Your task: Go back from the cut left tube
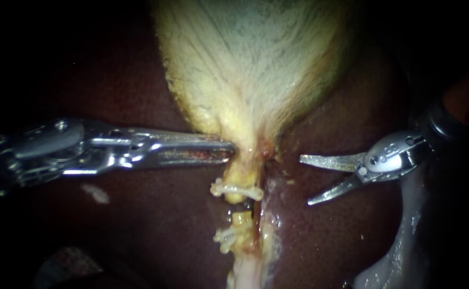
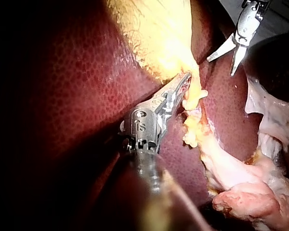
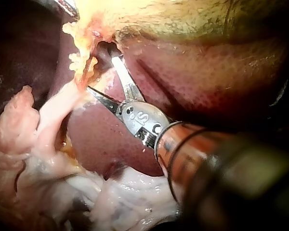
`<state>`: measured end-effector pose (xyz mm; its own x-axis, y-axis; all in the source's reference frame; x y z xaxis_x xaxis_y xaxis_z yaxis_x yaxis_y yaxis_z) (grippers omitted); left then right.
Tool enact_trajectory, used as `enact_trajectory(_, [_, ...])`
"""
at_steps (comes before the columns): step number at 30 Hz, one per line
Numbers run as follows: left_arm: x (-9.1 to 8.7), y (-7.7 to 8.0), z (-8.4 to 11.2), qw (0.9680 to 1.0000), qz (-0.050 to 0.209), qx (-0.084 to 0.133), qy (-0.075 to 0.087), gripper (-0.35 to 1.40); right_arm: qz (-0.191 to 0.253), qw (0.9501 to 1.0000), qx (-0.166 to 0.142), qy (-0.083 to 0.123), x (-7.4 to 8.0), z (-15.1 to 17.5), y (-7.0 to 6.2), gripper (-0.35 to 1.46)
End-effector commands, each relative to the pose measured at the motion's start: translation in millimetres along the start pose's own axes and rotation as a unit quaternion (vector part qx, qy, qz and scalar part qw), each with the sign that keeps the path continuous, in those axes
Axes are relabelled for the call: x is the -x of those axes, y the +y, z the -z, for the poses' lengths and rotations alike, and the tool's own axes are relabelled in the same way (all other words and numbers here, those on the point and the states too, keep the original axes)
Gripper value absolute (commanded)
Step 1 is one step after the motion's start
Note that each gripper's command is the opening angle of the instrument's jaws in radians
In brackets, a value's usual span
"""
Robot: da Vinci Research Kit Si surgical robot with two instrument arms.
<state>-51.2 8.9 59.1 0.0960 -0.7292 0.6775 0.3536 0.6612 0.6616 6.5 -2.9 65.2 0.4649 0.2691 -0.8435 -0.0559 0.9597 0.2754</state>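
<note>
The right instrument (image 1: 305,180) holds its claw released and empty, with the cut left tube (image 1: 240,218) ahead of it, apart. The left instrument (image 1: 229,151) clenches its claw on the gallbladder (image 1: 245,64) neck.

The dark red liver (image 1: 154,214) carried everything in view. On it lay the pale yellow gallbladder (image 1: 245,64), narrowing to a tube (image 1: 241,218) that ran on across the liver. The tube was parted by a gap between two white clips (image 1: 248,191). Pale loose tissue (image 1: 400,246) lay on the liver well to one side.
</note>
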Motion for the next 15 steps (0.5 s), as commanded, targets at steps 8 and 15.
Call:
enact_trajectory(8, [0.0, 0.0, -0.1, 1.0000, 0.000, 0.001, 0.000, -0.35, 0.000, 1.0000, -0.008, 0.003, -0.2, 0.2, -0.1, 1.43])
enact_trajectory(15, [-0.1, 0.0, 0.2, 1.0000, 0.000, 0.000, 0.000, -0.35, -0.050, 0.9952, -0.038, 0.075, -2.4, -0.3, -1.1, 1.43])
